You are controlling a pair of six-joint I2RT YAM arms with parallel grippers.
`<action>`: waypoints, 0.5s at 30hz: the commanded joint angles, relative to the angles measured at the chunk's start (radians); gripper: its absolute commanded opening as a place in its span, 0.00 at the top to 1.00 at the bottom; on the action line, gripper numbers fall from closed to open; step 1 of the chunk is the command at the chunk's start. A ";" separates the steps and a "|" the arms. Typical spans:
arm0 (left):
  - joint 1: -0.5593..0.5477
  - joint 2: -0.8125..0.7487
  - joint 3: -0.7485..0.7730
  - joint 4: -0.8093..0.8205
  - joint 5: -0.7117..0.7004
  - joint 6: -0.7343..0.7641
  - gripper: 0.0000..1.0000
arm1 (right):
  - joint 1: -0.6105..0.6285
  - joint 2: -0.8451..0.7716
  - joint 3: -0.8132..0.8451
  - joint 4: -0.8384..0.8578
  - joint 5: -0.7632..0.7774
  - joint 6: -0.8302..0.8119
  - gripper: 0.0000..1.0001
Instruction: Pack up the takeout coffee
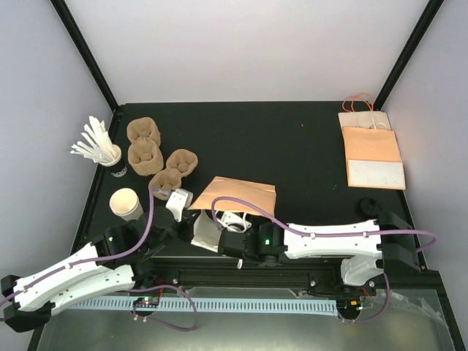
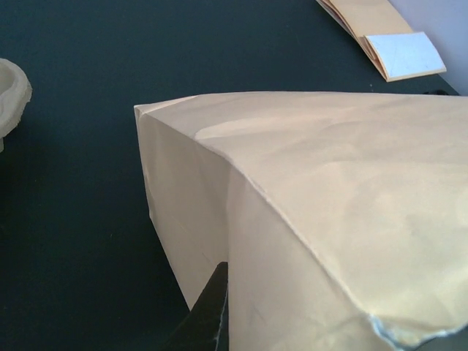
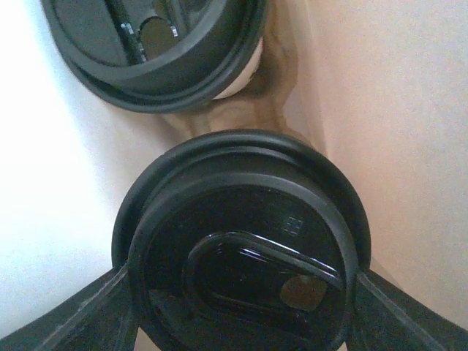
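Right gripper [image 3: 240, 307] clamped on takeout coffee [image 3: 241, 234] inside bag [image 3: 398, 110], second lidded cup [image 3: 153, 44] beyond, left gripper [image 1: 179, 202] closed

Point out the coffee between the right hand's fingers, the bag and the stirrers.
coffee [image 3: 241, 248]: right wrist view, middle of its black lid.
bag [image 1: 241, 190]: top view, its upturned brown side.
stirrers [image 1: 95, 142]: top view, middle of the fanned white sticks.
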 commanded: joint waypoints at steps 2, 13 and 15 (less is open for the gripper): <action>0.000 -0.008 0.016 0.027 0.032 0.021 0.98 | -0.018 -0.009 -0.015 0.028 0.110 0.006 0.99; 0.000 -0.041 -0.005 0.044 0.065 0.031 0.98 | -0.064 0.000 -0.045 0.127 0.107 -0.084 0.99; 0.000 -0.047 -0.008 0.046 0.064 0.030 0.98 | -0.074 -0.002 -0.051 0.136 0.099 -0.086 0.99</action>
